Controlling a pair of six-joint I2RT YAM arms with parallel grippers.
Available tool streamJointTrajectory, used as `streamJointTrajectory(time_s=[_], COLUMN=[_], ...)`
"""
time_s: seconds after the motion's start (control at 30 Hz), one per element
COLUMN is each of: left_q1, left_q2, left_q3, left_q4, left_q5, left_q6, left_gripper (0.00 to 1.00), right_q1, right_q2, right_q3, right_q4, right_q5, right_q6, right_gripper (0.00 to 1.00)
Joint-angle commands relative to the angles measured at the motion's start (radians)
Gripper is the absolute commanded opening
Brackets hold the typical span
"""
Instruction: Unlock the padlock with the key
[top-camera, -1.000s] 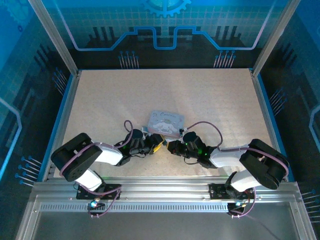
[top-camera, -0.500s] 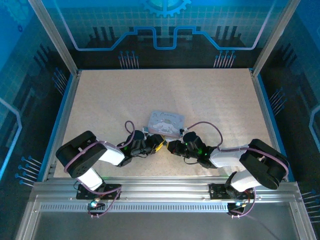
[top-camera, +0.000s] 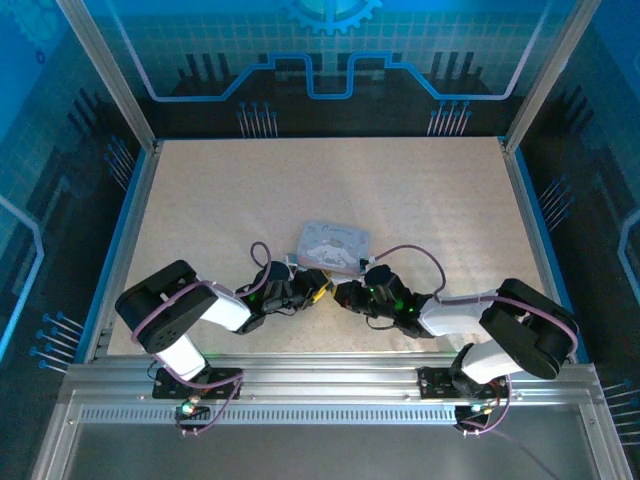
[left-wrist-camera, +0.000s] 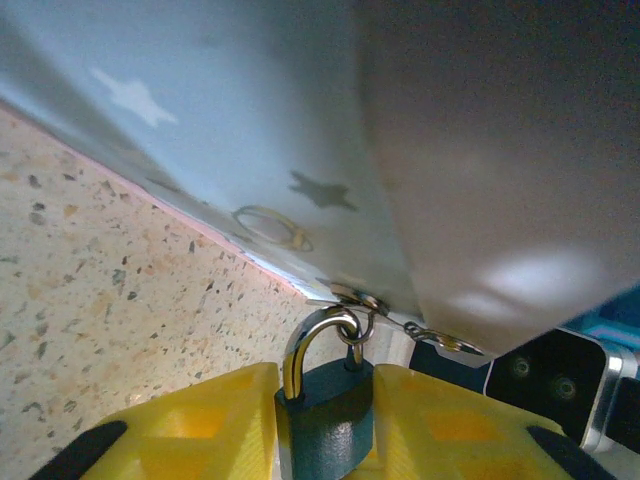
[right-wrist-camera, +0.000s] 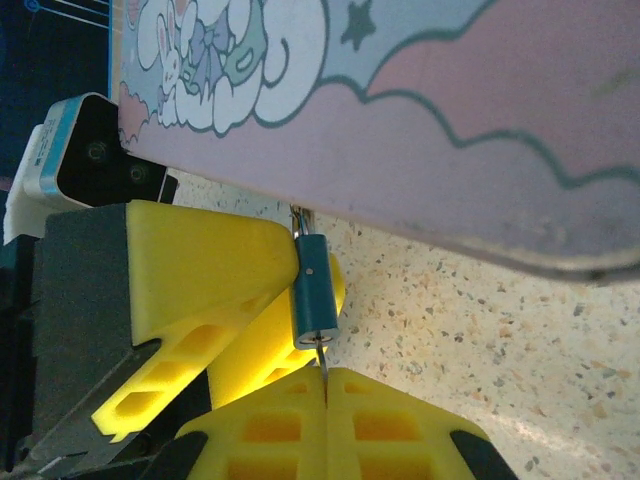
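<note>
Nearest, the right pincer (right-wrist-camera: 325, 385) is fully closed on the key (right-wrist-camera: 321, 362), whose thin blade points at the base of the padlock (right-wrist-camera: 315, 290). The left pincer (left-wrist-camera: 327, 430) is narrowed onto the padlock's body, with a yellow pad on each side. The padlock hangs by its shackle from a ring on the tin (right-wrist-camera: 450, 110) just beyond, which lies on the table (right-wrist-camera: 480, 300). The blade looks barely entered, so a turn now could slip it out or bend it. A loose left grip would let the lock spin with the key. A hard push could shove the tin.
</note>
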Motion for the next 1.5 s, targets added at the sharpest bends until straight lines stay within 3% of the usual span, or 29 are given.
streamJointTrajectory(time_s=[0.0, 0.47, 0.93, 1.17, 1.47], left_q1=[-0.011, -0.011, -0.013, -0.013, -0.013], left_q2=[0.015, 0.008, -0.012, -0.020, -0.056], left_q3=[0.000, 0.001, 0.001, 0.001, 0.004], left_q4=[0.032, 0.018, -0.001, -0.004, -0.051], left_q5=[-0.011, -0.014, -0.018, -0.019, -0.024], left_q6=[-0.004, 0.005, 0.016, 0.016, 0.030], left_gripper=[0.27, 0.08, 0.04, 0.04, 0.04], right_q1=[0.022, 0.023, 0.023, -0.016, -0.076], right_q2=[-0.019, -0.108, -0.140, -0.219, -0.336], right_q3=[0.007, 0.004, 0.022, 0.028, 0.076], right_q4=[0.028, -0.105, -0.192, -0.343, -0.512], right_q5=[0.013, 0.061, 0.089, 0.118, 0.145], right_q6=[0.044, 0.034, -0.060, -0.258, -0.779], right_gripper=[0.02, 0.09, 0.25, 0.38, 0.53])
